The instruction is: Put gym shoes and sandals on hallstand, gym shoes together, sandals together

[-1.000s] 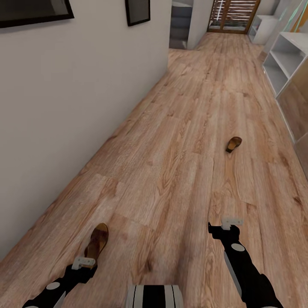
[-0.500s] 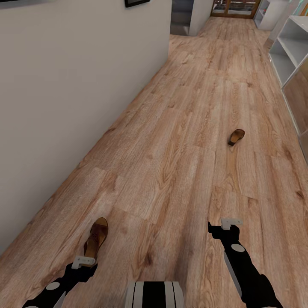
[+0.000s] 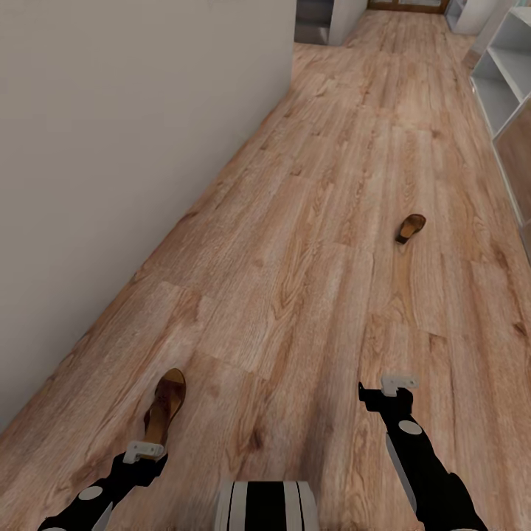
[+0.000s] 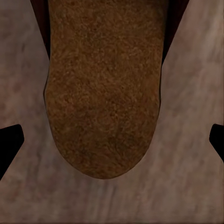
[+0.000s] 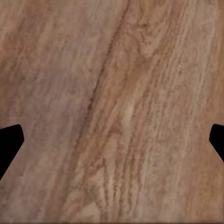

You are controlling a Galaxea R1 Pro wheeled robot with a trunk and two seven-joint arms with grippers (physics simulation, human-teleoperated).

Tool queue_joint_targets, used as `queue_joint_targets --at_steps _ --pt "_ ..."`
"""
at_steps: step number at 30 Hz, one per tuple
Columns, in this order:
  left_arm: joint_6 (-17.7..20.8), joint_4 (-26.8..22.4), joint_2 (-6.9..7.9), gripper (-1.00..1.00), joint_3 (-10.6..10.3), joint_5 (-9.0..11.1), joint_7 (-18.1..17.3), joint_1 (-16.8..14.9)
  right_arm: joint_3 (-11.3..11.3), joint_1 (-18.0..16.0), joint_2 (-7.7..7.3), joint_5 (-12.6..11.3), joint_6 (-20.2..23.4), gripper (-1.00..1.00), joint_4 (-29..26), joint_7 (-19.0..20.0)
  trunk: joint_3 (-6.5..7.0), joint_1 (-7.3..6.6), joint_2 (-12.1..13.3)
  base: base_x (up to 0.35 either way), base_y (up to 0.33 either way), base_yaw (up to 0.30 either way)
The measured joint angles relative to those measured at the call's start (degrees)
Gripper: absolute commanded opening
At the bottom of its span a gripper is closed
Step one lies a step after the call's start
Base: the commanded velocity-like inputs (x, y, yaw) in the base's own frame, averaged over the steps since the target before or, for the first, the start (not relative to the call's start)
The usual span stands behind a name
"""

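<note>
- corridor floor [image 3: 295, 243]: light wood-grain planks
- near sandal [image 3: 164, 409] flat on it, by the wall side
- far sandal [image 3: 410, 228] well apart, further down

Both arms are glossy black with grey-white joint discs. A small white bracket sits just behind each claw: left claw [image 3: 144, 452], right claw [image 3: 383, 388]. The trunk top is black-and-white striped.

Two flat dark-brown leather open sandals lie on the floor in the head view: one at the lower left of the frame [image 3: 164, 414], one right of centre, further up [image 3: 411, 228]. Two black robot arms enter from the bottom edge, one per side. One pale shelving unit [image 3: 509, 66] stands at the upper right.
</note>
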Motion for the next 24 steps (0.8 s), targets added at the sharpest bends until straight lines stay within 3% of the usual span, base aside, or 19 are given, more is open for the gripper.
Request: queue_joint_targets --at_steps 6,24 --pt "0.00 0.00 0.01 1.00 0.00 0.00 0.00 0.00 0.00 0.00 0.00 0.00 0.00 1.00 0.00 0.00 -1.33 0.15 -0.08 0.000 0.000 0.000" --pt "0.00 0.00 -0.01 1.00 -0.05 0.01 0.00 0.05 0.09 0.00 0.00 0.00 0.00 1.00 0.01 0.00 -1.34 0.15 -0.08 0.000 0.000 0.000"
